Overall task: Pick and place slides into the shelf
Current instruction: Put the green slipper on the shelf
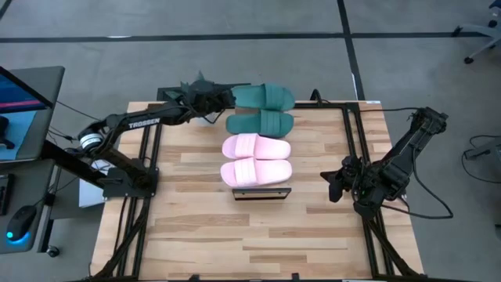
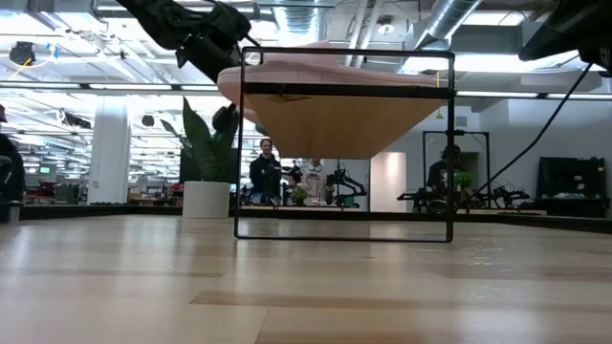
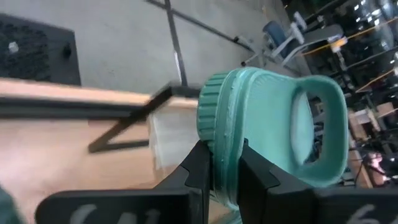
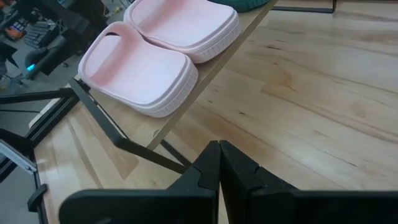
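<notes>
The shelf (image 1: 261,193) stands mid-table, its plank running from near to far; in the low view its dark frame (image 2: 344,143) fills the middle. On its plank lie two pale pink slides (image 1: 256,159) side by side and one dark green slide (image 1: 261,123) beyond them. The second green slide (image 1: 266,97) is at the shelf's far end, and my left gripper (image 1: 228,98) is shut on it. My right gripper (image 1: 338,182) is shut and waits over the table's right side, its fingers (image 4: 219,165) pointing toward the pink slides (image 4: 161,50). My left gripper pinches the green slide (image 3: 273,124) between its two fingers (image 3: 202,168) at the rim of the end away from the strap (image 3: 224,149), one finger on the sole side and one on the footbed side. It comes about level from the table's left. Whether the slide rests on the shelf, I cannot tell.
The slatted wooden table (image 1: 196,235) has dark rails along its left and right sides. A white pot with a green plant stands by the shelf's far end. Left of the table are a monitor (image 1: 23,94) and a mouse (image 1: 19,223).
</notes>
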